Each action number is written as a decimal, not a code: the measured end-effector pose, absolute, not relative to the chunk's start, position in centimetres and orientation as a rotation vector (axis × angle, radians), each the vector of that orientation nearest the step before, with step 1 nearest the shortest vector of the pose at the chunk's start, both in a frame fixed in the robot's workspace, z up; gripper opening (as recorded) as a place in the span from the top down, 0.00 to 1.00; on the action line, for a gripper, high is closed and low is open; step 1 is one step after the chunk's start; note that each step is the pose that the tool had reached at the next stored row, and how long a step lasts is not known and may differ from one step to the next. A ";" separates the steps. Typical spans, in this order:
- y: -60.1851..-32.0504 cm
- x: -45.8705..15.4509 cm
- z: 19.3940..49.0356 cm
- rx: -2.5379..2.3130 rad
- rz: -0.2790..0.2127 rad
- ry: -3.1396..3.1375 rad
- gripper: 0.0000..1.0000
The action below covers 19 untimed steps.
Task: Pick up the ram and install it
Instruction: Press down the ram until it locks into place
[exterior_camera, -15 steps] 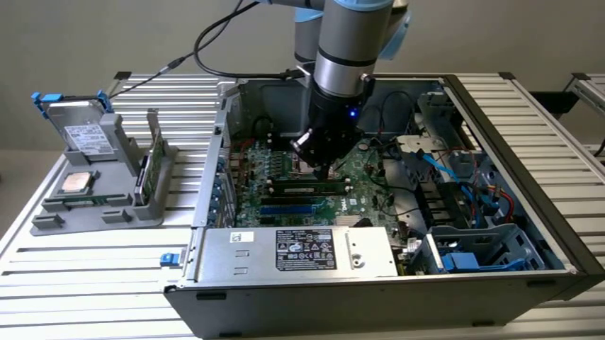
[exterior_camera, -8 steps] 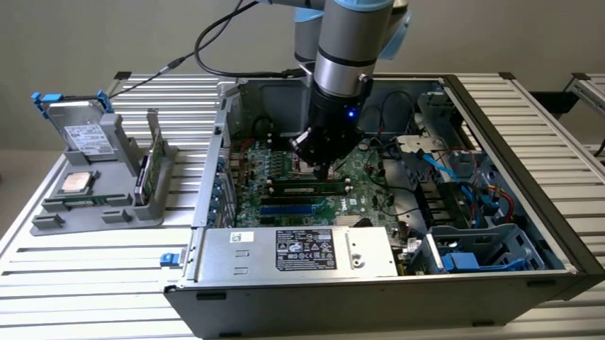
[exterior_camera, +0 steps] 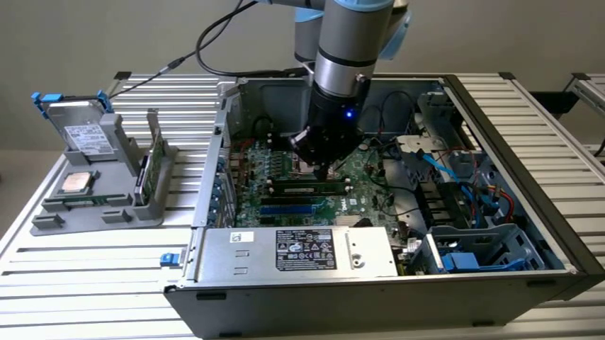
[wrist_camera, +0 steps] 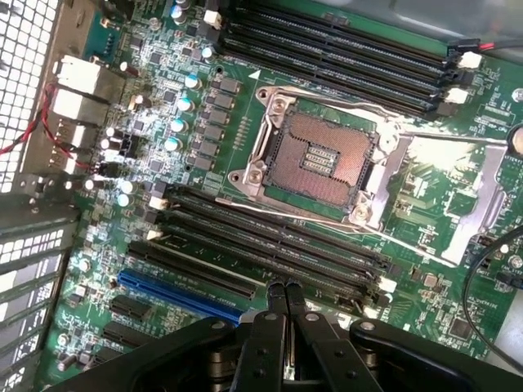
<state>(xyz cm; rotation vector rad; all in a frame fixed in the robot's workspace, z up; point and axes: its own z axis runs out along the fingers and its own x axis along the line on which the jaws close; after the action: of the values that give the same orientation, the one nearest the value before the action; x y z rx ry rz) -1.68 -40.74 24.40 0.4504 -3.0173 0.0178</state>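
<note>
I see the open computer case point(exterior_camera: 529, 212) lying on the slatted metal table point(exterior_camera: 85, 276), its side panel off and the interior facing up. The green motherboard point(exterior_camera: 364, 173) covers the case floor; the grey power supply point(exterior_camera: 297, 251) with its black label sits along the near edge of the case, and blue and red cables point(exterior_camera: 472, 177) run through the bay at the exterior view's right.

The robot arm point(exterior_camera: 345, 64) reaches down into the case from above. The gripper point(wrist_camera: 284, 298) hangs just above the board with its two fingertips pressed together and nothing between them. In the wrist view it stands over the bank of black memory slots point(wrist_camera: 270, 245), beside the blue expansion slot point(wrist_camera: 180, 294). The empty processor socket point(wrist_camera: 323, 159) lies beyond, its metal retention frame swung open.

In the exterior view, the ram point(exterior_camera: 307, 188) lies seated lengthwise in a slot on the motherboard, directly below the gripper.

Outside the case, at the exterior view's left, a grey fixture point(exterior_camera: 95, 191) holds a silver processor chip point(exterior_camera: 76, 183) lying flat and a hard drive point(exterior_camera: 81, 131) standing upright.
</note>
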 end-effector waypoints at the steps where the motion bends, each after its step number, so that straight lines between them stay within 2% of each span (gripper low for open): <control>1: -40.7 -1.7 24.4 0.436 0.018 -3.019 0.90; 19: -40.7 -1.7 24.4 0.176 0.028 -3.043 0.90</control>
<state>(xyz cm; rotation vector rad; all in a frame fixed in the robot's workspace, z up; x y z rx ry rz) -1.68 -40.74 24.40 0.1759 -3.0427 0.0285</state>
